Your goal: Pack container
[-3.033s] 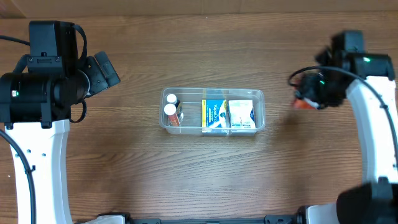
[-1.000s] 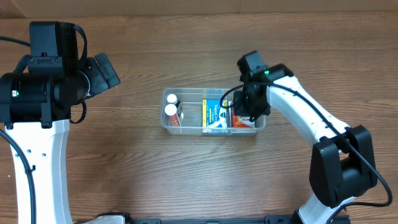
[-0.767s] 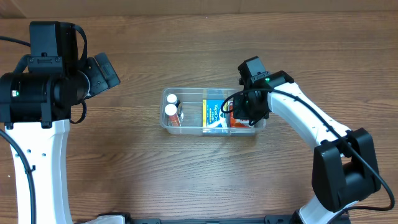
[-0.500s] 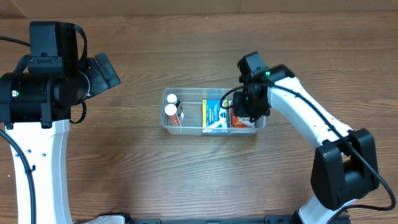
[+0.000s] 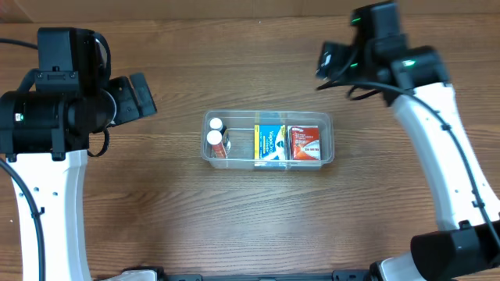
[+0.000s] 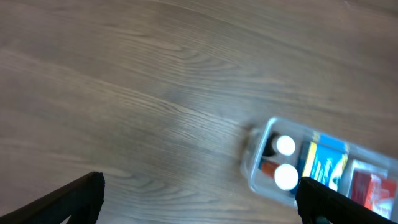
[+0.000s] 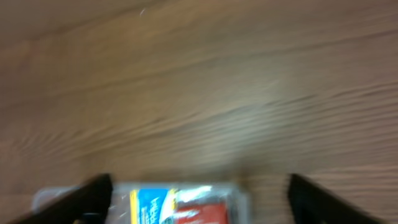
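Note:
The clear container (image 5: 269, 115) stands mid-table. It holds two white-capped bottles (image 5: 213, 137) at its left end, a blue box (image 5: 271, 144) in the middle and a red box (image 5: 305, 144) at its right end. My right gripper (image 5: 328, 61) is open and empty, raised behind the container's right end. The blurred right wrist view shows its fingers (image 7: 202, 202) wide apart over the container (image 7: 239, 193). My left gripper (image 5: 134, 95) is open and empty, far left of the container. In the left wrist view its fingers (image 6: 199, 202) are wide apart, with the container (image 6: 256, 163) at lower right.
Bare wooden table (image 5: 258, 218) lies all around the container. The arms' white links (image 5: 55, 203) stand along the left and right sides.
My right gripper was down in the container's right end with the red box. It has let the box go there and pulled up and back to the right. The left arm barely moved.

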Robot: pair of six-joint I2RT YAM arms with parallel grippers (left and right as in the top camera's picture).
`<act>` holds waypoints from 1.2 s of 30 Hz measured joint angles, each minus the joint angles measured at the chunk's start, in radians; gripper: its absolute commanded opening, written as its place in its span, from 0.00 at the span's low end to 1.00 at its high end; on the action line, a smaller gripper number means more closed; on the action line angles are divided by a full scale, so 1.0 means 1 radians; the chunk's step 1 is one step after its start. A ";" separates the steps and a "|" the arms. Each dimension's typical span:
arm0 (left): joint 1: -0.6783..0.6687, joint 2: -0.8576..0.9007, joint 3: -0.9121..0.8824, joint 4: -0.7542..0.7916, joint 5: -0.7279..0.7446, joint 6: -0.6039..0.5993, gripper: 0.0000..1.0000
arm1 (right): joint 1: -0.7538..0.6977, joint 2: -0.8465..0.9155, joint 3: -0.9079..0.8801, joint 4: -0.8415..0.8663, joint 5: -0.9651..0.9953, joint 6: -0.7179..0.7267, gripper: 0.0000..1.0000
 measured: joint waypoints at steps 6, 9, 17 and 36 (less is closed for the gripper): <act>0.000 0.055 0.000 -0.003 0.044 0.100 1.00 | -0.177 0.014 0.000 0.013 -0.027 -0.040 1.00; 0.000 0.113 0.000 -0.008 0.048 0.118 1.00 | -0.220 0.015 0.000 0.006 -0.030 -0.048 1.00; 0.000 0.162 -0.005 -0.018 0.056 0.178 1.00 | -0.238 0.015 0.000 -0.086 -0.034 -0.061 1.00; 0.000 -0.723 -0.614 0.233 0.170 0.366 1.00 | -0.239 -0.739 -0.729 0.146 -0.033 -0.048 1.00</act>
